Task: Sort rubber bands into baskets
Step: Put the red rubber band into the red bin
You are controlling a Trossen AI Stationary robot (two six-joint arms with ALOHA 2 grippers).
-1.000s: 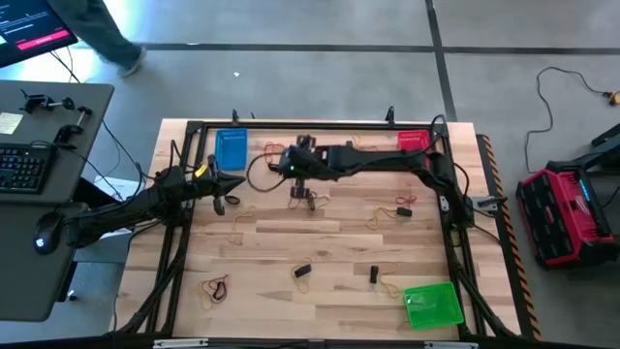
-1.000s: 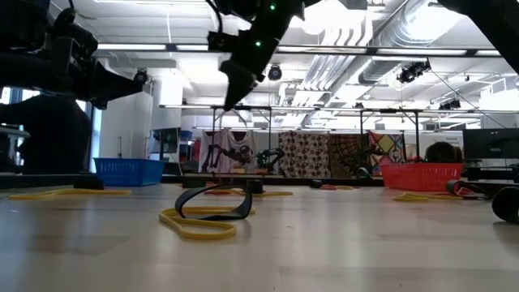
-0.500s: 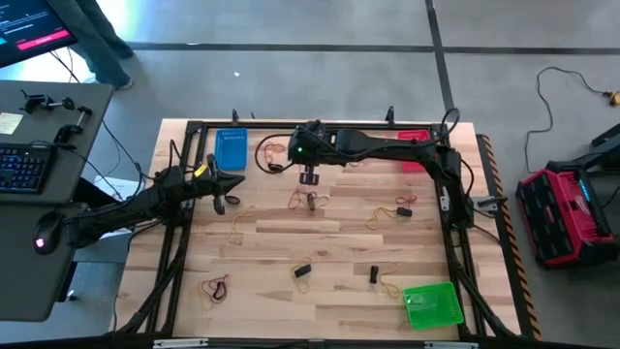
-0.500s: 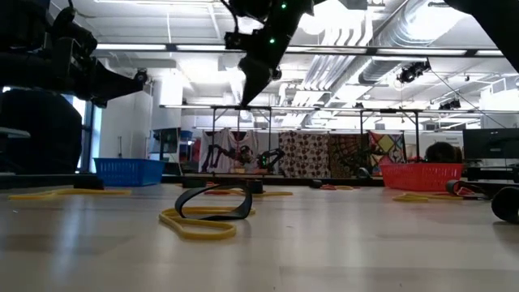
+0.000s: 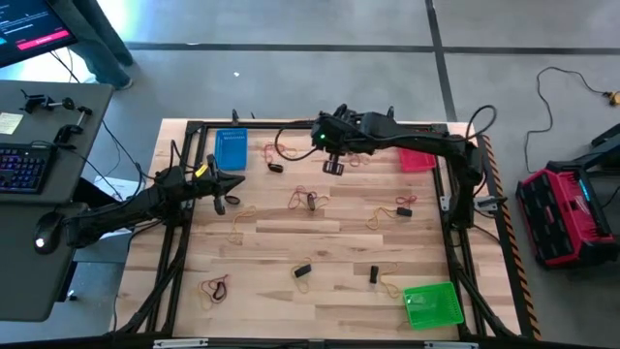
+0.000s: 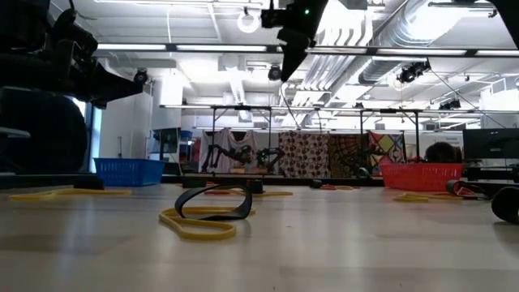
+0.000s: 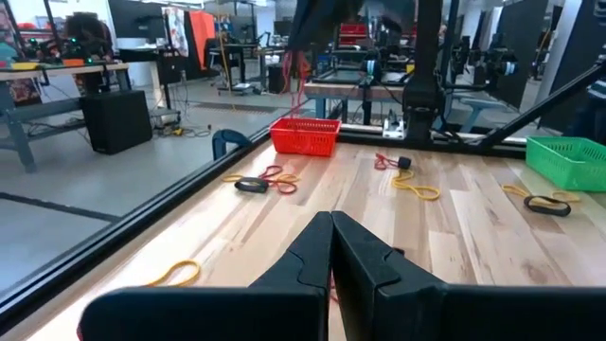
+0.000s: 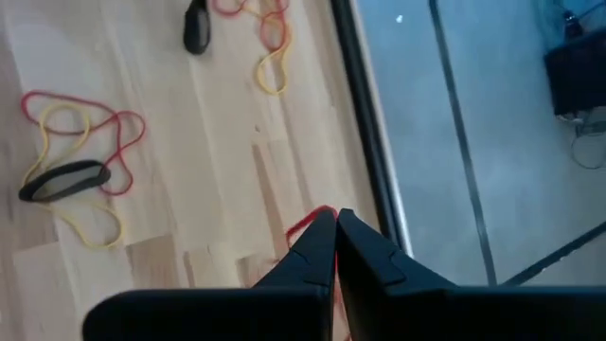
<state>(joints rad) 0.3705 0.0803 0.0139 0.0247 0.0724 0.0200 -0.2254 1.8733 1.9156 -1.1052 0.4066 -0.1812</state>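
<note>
Landmark: red basket (image 5: pixel 418 155), at the far edge of the table (image 5: pixel 339 291), toward the right side.
Right gripper (image 5: pixel 334 166): raised above the table, just left of the red basket in the high view; fingers pinched together on a red rubber band (image 8: pixel 305 224). In the right wrist view a thin red loop shows at the fingertips (image 8: pixel 322 232); how much of it hangs below is hard to judge.
Left gripper (image 5: pixel 221 202): well left of the red basket, out over the left part of the table, fingers clenched and holding nothing visible.
Blue basket (image 5: pixel 231 149): far edge too, well left of the red basket, near the left arm.
Green basket (image 5: pixel 432 304): near edge, on the same right side as the red basket.
Loose rubber bands: a red and black tangle (image 5: pixel 308 200) lies left of the red basket, toward the table's middle; a red and yellow pair (image 5: pixel 402 208) sits on the near side of the red basket; two black bands (image 5: pixel 302 271) lie farther toward the near edge; a red and yellow group (image 5: pixel 214 287) is by the near left corner, farthest from the red basket.
Low view: a yellow band with a black one (image 6: pixel 212 212) on top lies closest to the camera; the red basket shows far right behind it.
Off table: red and black case (image 5: pixel 567 215) on the floor, right of the red basket.
</note>
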